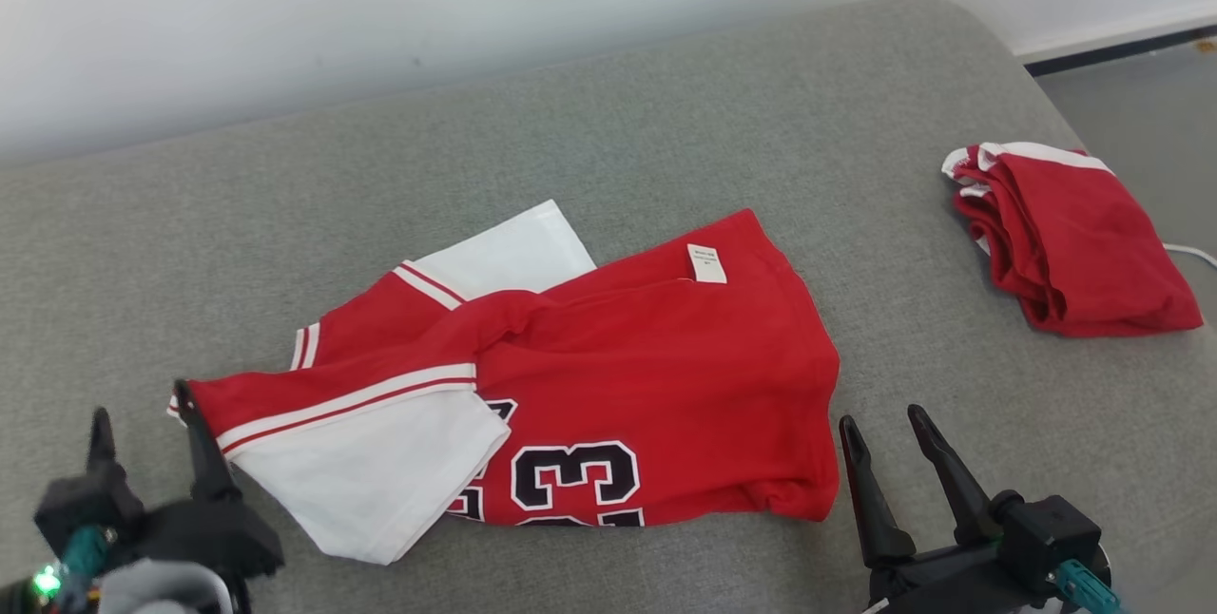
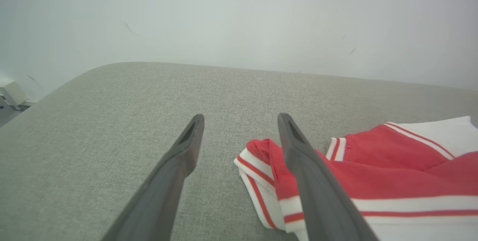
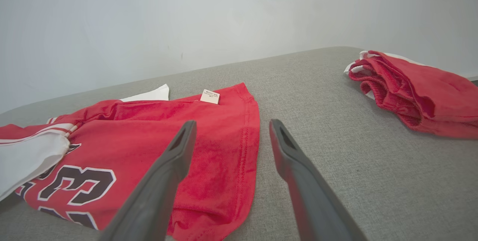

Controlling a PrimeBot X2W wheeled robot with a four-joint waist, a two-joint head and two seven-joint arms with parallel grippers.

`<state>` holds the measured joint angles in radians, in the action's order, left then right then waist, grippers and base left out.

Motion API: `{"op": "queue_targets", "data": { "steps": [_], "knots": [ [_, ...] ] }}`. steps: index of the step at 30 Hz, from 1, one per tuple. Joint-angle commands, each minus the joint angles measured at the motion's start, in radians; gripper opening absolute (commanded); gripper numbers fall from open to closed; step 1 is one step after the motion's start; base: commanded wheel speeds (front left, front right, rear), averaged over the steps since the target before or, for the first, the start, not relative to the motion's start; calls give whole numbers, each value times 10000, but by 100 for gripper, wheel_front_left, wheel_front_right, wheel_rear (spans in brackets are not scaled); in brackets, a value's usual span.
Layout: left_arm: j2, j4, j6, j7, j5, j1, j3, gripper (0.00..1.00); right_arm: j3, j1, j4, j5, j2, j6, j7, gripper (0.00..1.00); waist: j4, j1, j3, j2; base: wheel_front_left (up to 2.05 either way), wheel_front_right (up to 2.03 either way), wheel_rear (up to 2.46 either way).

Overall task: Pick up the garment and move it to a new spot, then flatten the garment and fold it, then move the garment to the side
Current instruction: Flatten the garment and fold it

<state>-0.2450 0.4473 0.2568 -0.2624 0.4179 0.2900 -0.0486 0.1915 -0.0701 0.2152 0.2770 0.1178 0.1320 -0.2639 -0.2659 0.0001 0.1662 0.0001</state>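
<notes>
A red jersey, the garment, lies partly folded in the middle of the grey cushion, with white sleeves, striped cuffs, a black "23" and a small white label. My left gripper stands open at its left end, one finger against the striped sleeve cuff. In the left wrist view the left gripper holds nothing, and the garment's cuff lies by the right-hand finger. My right gripper is open just off the garment's right hem. From the right wrist, the right gripper hovers over the hem of the garment.
A second red and white garment lies folded at the right edge of the grey cushion, also seen as the folded garment. A white wall runs behind. Floor and a white cable lie beyond the right edge.
</notes>
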Motion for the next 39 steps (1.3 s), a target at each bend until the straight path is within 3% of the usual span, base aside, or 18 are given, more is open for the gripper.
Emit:
{"op": "queue_targets", "data": {
  "steps": [1,7,15,26,39],
  "knots": [
    [113,-460,-22,-29,-256,-498,19,100,-67,112,-20,-82,-13,-26,-2,100,221,-1,-210,-1,0,0,0],
    [673,-2854,-246,-31,-1127,-2275,186,100,-375,281,-12,-131,-15,-26,-2,100,620,-1,-609,-1,0,0,0],
    [1483,-4360,-1330,-31,-1761,-3953,223,100,-769,640,189,-253,-15,-26,-2,100,1016,-1,-1419,-1,0,0,0],
    [1799,-4182,-2390,-33,-2386,-4956,642,100,-991,943,394,-282,-72,-26,-1,100,1097,-1,-2007,-1,0,0,0],
    [1949,-3642,-2721,-32,-2488,-5281,1186,100,-850,1334,591,-375,45,-26,-1,100,1394,-1,-2426,-1,0,0,0]
  ]
}}
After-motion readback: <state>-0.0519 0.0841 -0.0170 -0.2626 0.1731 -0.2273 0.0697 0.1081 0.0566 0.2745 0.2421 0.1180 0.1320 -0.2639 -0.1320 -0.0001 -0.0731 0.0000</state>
